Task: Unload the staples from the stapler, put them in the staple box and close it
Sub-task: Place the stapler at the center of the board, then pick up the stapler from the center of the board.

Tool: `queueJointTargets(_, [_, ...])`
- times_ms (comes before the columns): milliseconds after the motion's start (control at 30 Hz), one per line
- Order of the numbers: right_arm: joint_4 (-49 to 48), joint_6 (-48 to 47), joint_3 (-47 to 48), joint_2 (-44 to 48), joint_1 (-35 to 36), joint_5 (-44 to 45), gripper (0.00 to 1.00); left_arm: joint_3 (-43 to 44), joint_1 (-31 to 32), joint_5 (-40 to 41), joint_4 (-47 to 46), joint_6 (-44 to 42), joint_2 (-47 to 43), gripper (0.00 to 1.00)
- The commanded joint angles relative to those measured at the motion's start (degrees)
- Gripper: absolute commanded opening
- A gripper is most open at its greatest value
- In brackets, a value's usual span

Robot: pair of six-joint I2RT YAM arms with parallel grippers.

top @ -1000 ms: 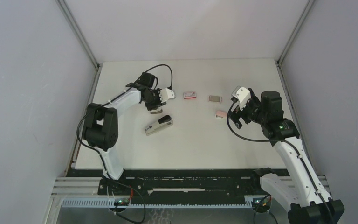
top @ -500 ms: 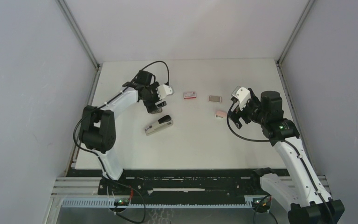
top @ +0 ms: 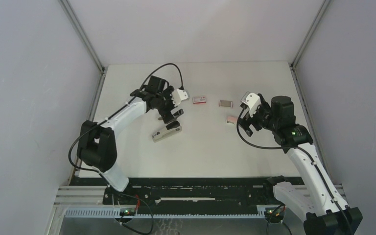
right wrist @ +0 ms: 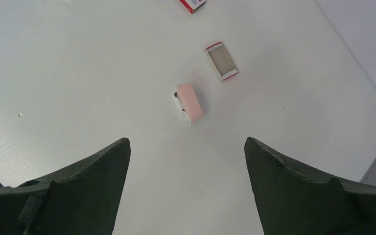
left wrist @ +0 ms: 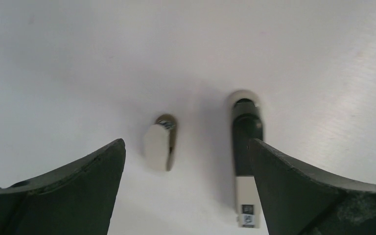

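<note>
A: What moved?
B: The left hand swung right and its fingers spread apart.
A: And the stapler?
B: A white stapler lies on the table, mid-frame between those fingers, with a black-topped white stapler beside it. The staples are too small to see. The right hand is apart and empty.

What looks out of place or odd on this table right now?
Nothing looks spilled or broken. The only oddity: a small open tray lies alone, apart from the red-and-white box, its grey inside exposed.
</note>
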State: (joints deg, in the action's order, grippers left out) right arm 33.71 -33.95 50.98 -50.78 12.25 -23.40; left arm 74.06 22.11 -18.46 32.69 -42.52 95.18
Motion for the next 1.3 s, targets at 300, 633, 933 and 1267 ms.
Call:
queueJointTargets(300, [-1.81,-1.21,-1.40,0.78,1.72,0.38,0.86,0.28,5.20,-1.49,1.68,7.77,5.94,0.99])
queueJointTargets(633, [-1.70,-1.30,-1.41,0.43,2.38,0.44,0.86,-3.30,7.47,4.42,0.88,9.91,5.66,0.86])
queueJointTargets(933, [-1.72,-1.29,-1.40,0.33,2.69,0.68,0.86,-6.23,8.11,8.16,-1.74,11.44,5.62,0.74])
queueJointTargets(1267, [-1.69,-1.25,-1.37,0.25,2.69,0.52,0.86,-6.09,8.37,10.00,-2.36,12.54,6.09,0.40])
